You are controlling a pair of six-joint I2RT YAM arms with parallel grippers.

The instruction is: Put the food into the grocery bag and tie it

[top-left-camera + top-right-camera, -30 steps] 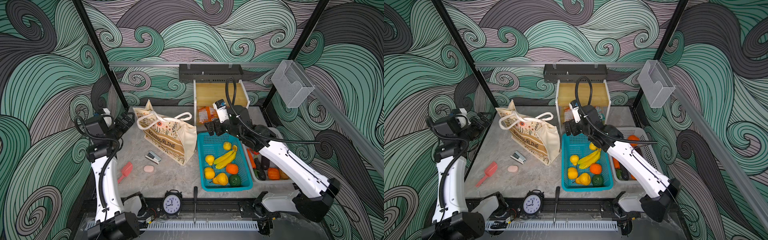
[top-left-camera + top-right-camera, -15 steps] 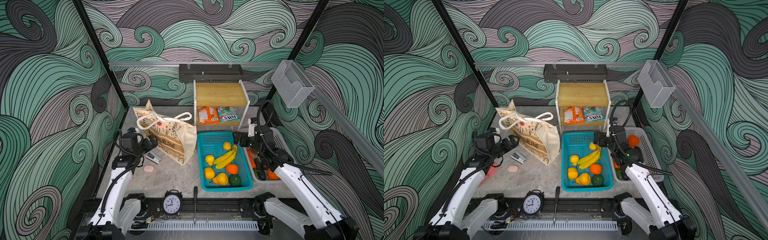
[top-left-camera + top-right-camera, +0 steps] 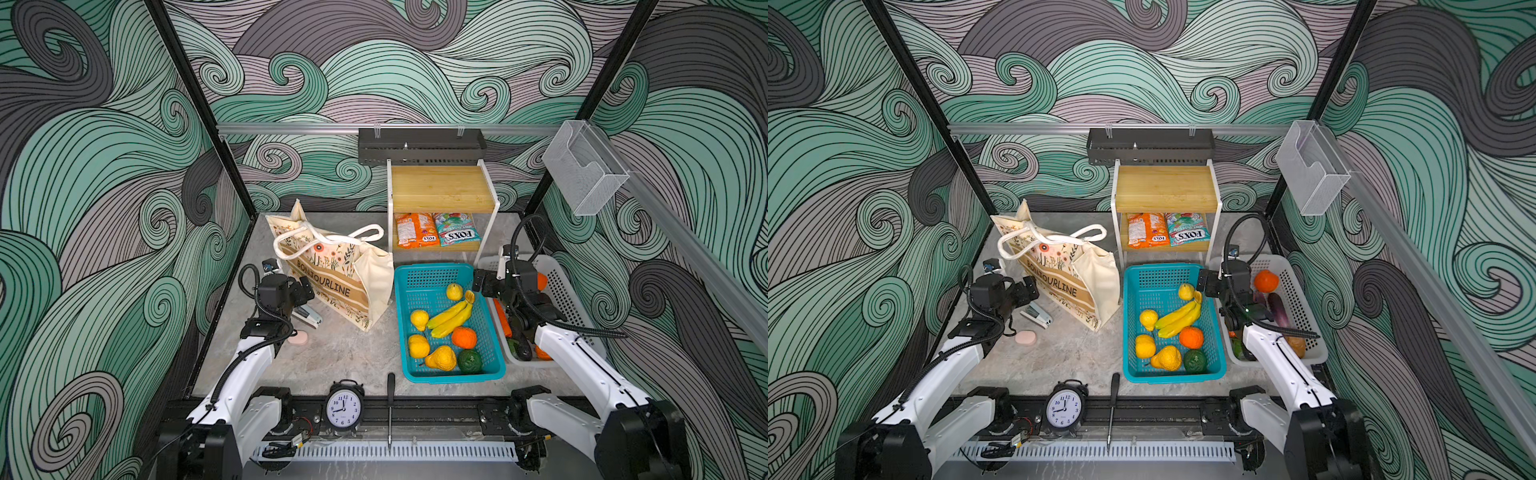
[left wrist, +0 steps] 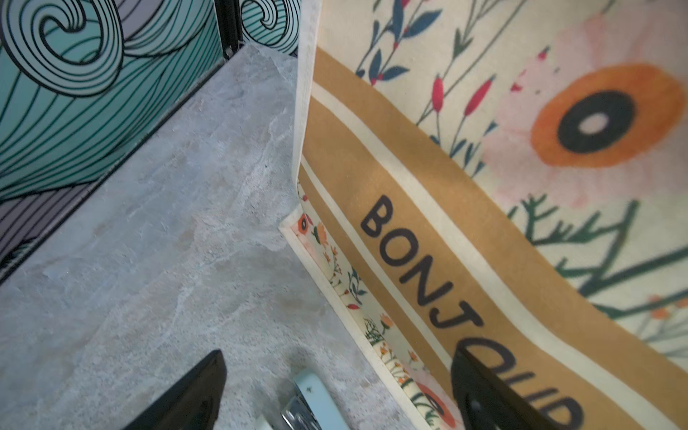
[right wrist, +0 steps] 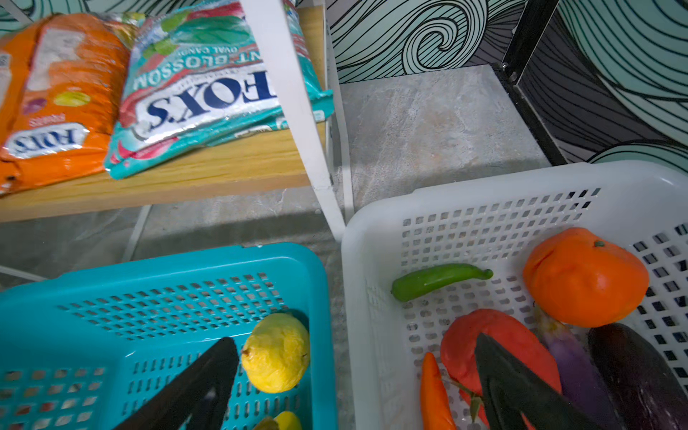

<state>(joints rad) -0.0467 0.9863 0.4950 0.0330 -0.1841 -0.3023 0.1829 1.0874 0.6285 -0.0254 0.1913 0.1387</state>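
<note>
1. Grocery bag (image 3: 332,278) stands upright on the surface (image 3: 345,357), just left of the teal basket (image 3: 401,328). Its rope handles lie loose over the top, untied; its inside is hidden.
2. Left gripper (image 3: 305,291) is above the surface, beside the left part of the bag's printed face, jaws wide apart and holding nothing. In the left wrist view one finger (image 4: 484,391) overlaps the "BONJOURLINE" band; can't tell if it touches.
3. A stapler (image 3: 307,318) lies under that gripper, with a pink oval piece (image 3: 298,339) near it.
4. Right gripper (image 3: 480,284) hangs over the gap between the teal basket and the white basket (image 3: 561,286), at their far ends. Jaws spread wide, empty.
5. Teal basket holds the banana bunch (image 3: 451,318), lemon (image 5: 277,353), orange (image 3: 464,337) and pear (image 3: 441,358).
6. White basket holds a carrot (image 5: 433,391), green chili (image 5: 439,281) and eggplant (image 5: 640,372).
7. Orange candy packet (image 3: 415,230) and teal candy packet (image 3: 455,233) lie side by side on the rack's lower shelf (image 5: 223,167).
</note>
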